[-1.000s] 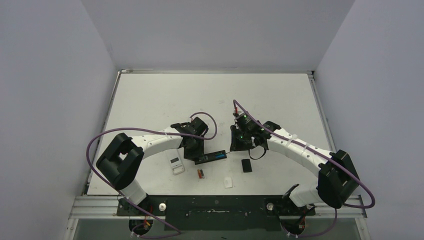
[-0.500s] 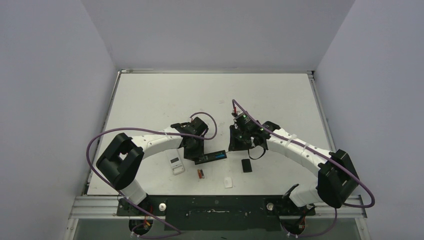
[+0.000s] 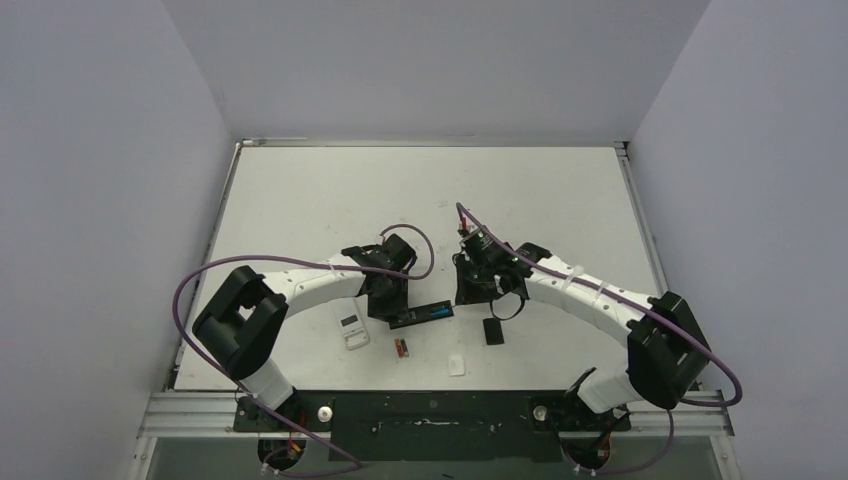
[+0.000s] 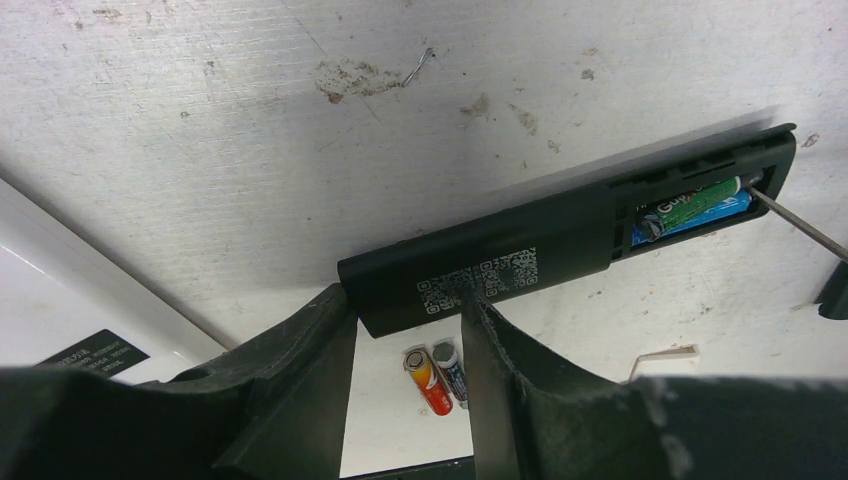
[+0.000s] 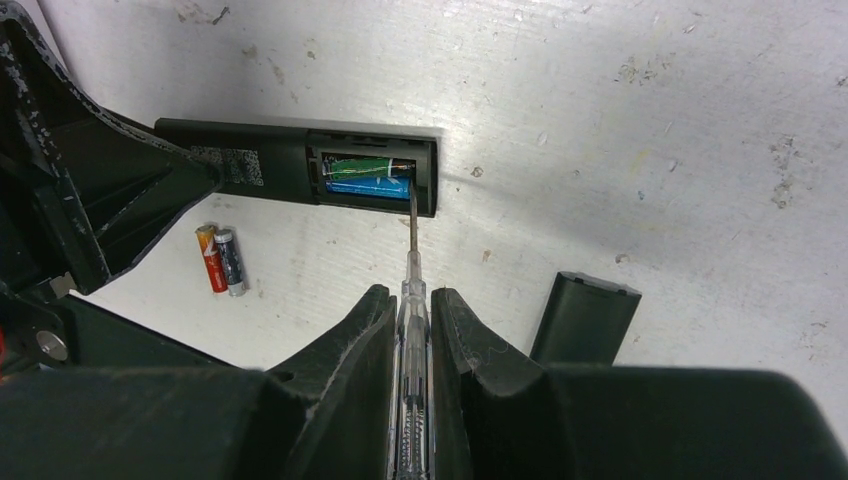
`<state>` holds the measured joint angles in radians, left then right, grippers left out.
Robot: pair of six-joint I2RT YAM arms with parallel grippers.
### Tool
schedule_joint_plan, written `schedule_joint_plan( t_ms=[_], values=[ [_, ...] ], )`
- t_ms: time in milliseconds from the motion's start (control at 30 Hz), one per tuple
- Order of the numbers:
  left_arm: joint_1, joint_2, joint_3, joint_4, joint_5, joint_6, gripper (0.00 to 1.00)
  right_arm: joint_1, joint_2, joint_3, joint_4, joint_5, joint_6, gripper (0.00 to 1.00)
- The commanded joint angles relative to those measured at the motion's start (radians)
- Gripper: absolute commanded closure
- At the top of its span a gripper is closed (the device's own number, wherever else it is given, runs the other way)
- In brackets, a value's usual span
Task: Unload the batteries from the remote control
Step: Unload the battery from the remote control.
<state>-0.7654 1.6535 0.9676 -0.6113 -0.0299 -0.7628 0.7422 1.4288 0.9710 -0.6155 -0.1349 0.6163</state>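
The black remote (image 3: 421, 314) lies face down with its battery bay open. In the bay lie a green-labelled battery (image 5: 360, 166) and a blue battery (image 5: 365, 188). An orange-red battery (image 5: 209, 257) and a dark battery (image 5: 229, 262) lie side by side on the table in front of the remote; they also show in the left wrist view (image 4: 424, 368). My right gripper (image 5: 410, 292) is shut on a clear-handled screwdriver (image 5: 411, 240), whose tip reaches into the bay's right end. My left gripper (image 4: 405, 295) holds the remote's closed end between its jaws.
The black battery cover (image 5: 585, 315) lies on the table right of the screwdriver. A white remote (image 3: 350, 327) lies left of the black one. A small white piece (image 3: 457, 365) sits near the front edge.
My right gripper with the screwdriver has shifted slightly left toward the remote's open bay. The left arm, the remote and the loose batteries have not moved.
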Motion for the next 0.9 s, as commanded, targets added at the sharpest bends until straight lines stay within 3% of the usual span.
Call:
schedule_joint_plan(
  t_ms=[0, 367, 500, 867],
  values=[
    [-0.032, 0.105, -0.043, 0.082, -0.07, -0.001, 0.62, 0.016, 0.016, 0.041, -0.008, 0.064, -0.01, 0.95],
    [-0.034, 0.111, -0.044, 0.087, -0.068, 0.001, 0.62, 0.017, 0.021, -0.074, 0.143, 0.013, 0.03, 0.95],
    [-0.034, 0.115, -0.048, 0.088, -0.071, 0.003, 0.62, -0.061, -0.003, -0.152, 0.253, -0.111, 0.049, 0.95],
    [-0.038, 0.124, -0.055, 0.092, -0.072, 0.003, 0.62, -0.175, -0.093, -0.336, 0.43, -0.266, 0.13, 0.95]
  ],
)
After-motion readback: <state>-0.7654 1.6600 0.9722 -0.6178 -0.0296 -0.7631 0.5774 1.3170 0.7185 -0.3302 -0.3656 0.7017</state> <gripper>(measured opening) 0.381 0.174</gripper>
